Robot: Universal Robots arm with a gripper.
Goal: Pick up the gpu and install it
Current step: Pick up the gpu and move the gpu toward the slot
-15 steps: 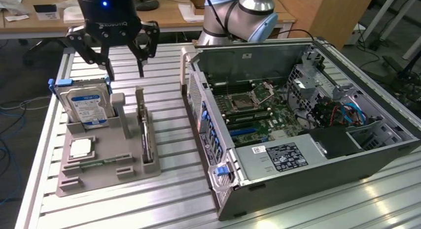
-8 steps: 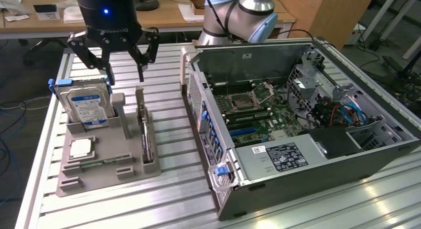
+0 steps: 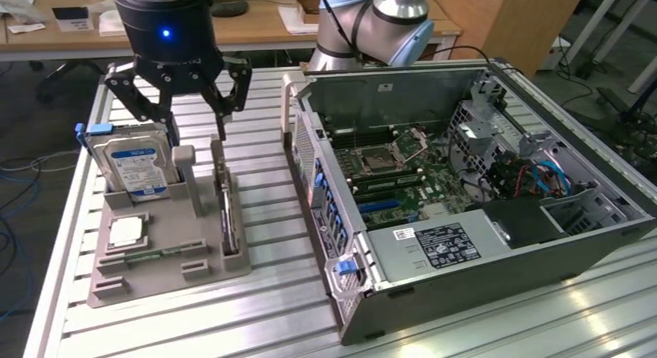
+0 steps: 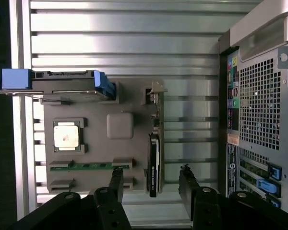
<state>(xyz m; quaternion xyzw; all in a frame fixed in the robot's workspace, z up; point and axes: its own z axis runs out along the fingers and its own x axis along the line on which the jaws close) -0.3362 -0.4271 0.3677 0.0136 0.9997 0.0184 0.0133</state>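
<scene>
The gpu is a thin dark card standing on edge in a slot along one side of the grey holder. In the wrist view the gpu shows edge-on, a dark strip. My gripper hangs above the far end of the holder, open and holding nothing. In the wrist view the gripper has one black finger on each side of the card's line, well clear of it. The open computer case with its green motherboard lies at the exterior view's right.
On the holder also stand a blue-and-white-labelled hard drive, a square processor and a green memory stick. The case's rear panel rises close beside the holder. Everything rests on a ribbed aluminium table.
</scene>
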